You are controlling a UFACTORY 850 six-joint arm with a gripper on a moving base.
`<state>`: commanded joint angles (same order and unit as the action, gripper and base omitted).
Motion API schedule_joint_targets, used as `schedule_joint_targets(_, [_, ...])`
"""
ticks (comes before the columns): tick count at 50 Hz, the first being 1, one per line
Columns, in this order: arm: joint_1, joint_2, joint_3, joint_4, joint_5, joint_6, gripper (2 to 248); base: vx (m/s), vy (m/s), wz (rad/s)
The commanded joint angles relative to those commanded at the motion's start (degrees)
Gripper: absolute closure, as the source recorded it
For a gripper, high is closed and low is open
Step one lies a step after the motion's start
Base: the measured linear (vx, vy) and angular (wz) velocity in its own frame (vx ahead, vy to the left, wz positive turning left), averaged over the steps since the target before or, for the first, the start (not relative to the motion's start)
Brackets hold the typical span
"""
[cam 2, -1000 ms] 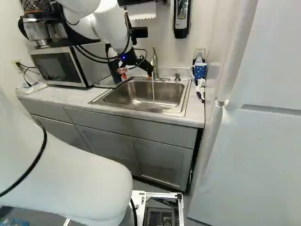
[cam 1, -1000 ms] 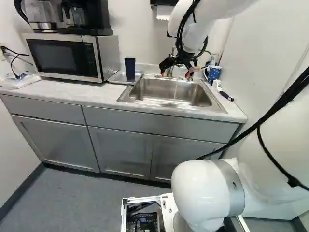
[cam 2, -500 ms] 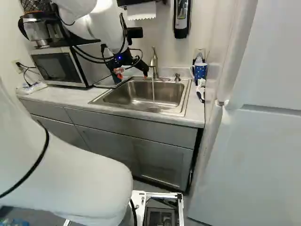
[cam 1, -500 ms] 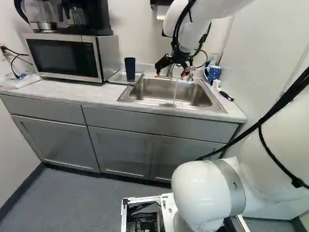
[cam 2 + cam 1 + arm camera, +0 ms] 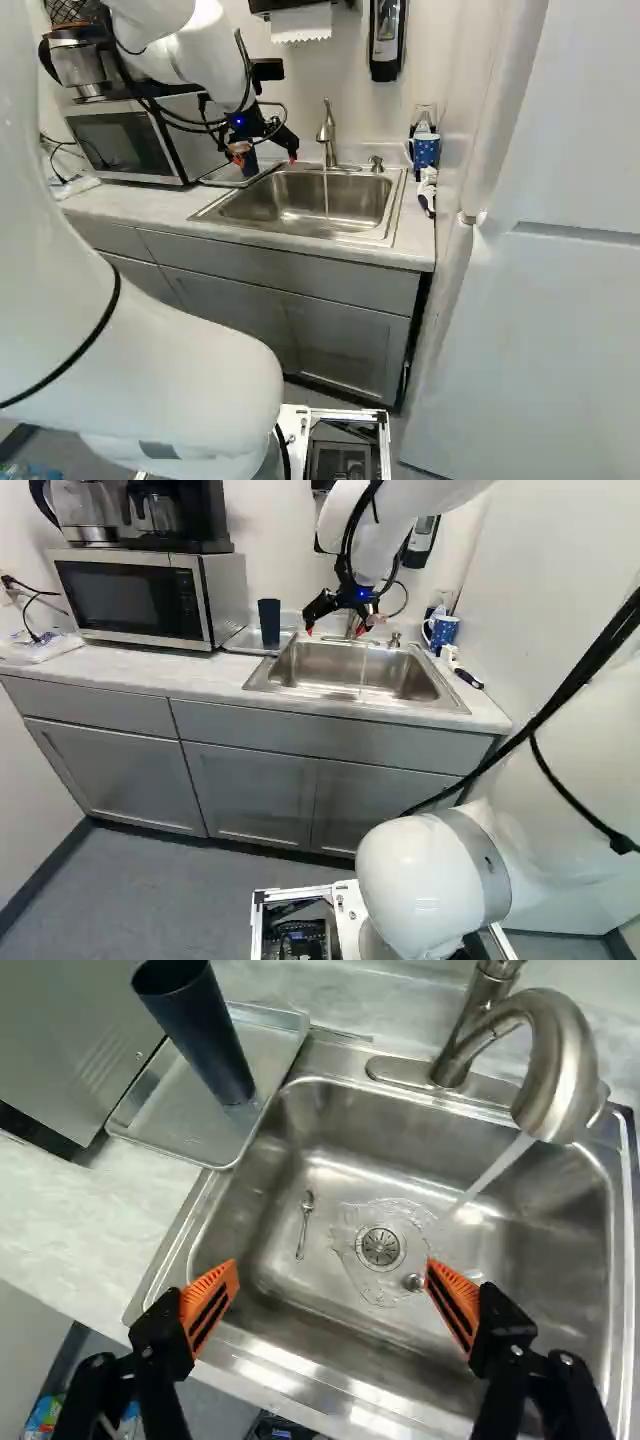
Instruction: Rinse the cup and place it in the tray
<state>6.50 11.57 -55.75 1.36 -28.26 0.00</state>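
While water (image 5: 490,1173) runs from the faucet (image 5: 558,1065) into the sink (image 5: 350,1120), where a spoon (image 5: 304,1222) lies near the drain (image 5: 381,1247), I hold my gripper (image 5: 337,630) wide open; the dark cup (image 5: 205,1035) stands upright in the metal tray (image 5: 150,1120).

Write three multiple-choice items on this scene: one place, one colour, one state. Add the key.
1. The dark blue tapered cup stands:
A) atop the silver microwave
B) on the shallow metal tray
C) on the floor

2. The black two-finger gripper has pads coloured:
A) green
B) white
C) orange

3. Water at the curved metal faucet is:
A) running into the steel sink
B) off
C) running onto the counter

Key:
1 B: its base is within the tray's rim.
2 C: the wrist view shows both orange.
3 A: a stream leaves the spout above the basin.
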Motion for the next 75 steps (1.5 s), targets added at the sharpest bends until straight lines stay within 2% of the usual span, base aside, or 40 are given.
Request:
schedule_joint_targets(43, [7.6,-9.1,-8.5,0.0,7.1,0.0,3,0.0,0.0,0.0])
schedule_joint_targets(60, [9.4,-14.0,-13.4,0.0,9.5,0.0,3,0.0,0.0,0.0])
schedule_joint_targets(75, [9.7,-18.3,-17.7,0.0,11.6,0.0,3,0.0,0.0,0.0])
